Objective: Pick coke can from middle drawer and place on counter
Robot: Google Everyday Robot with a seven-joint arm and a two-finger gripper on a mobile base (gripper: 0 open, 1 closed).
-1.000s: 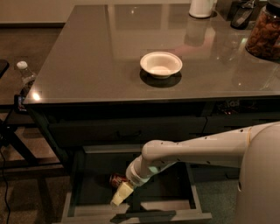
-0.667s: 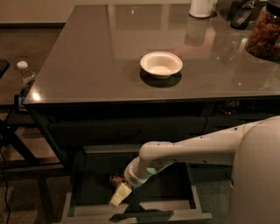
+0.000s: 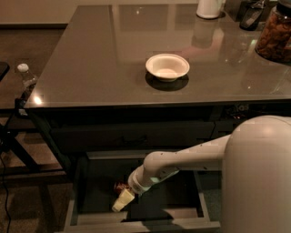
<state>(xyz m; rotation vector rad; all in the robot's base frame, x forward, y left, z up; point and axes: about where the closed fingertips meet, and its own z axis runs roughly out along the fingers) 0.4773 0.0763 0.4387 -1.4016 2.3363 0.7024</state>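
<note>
The middle drawer [image 3: 72, 214] stands pulled open below the counter [image 3: 100, 68]. My white arm reaches down into it from the right. My gripper [image 3: 122, 198] is low inside the drawer, left of centre, with a pale fingertip [image 3: 122, 202] pointing down-left. A small reddish shape, the coke can [image 3: 119, 186], shows just at the gripper's upper left, mostly hidden by the gripper. The can is not held.
A white bowl [image 3: 167, 67] sits on the counter's middle. A white container [image 3: 210, 8], a dark object [image 3: 251, 16] and a jar of brown items [image 3: 274, 32] stand at the back right. A clear plastic bottle [image 3: 26, 78] stands left of the counter, by a dark frame [image 3: 13, 145].
The arm and gripper have shifted slightly left inside the drawer. The bowl and other counter objects have not moved.
</note>
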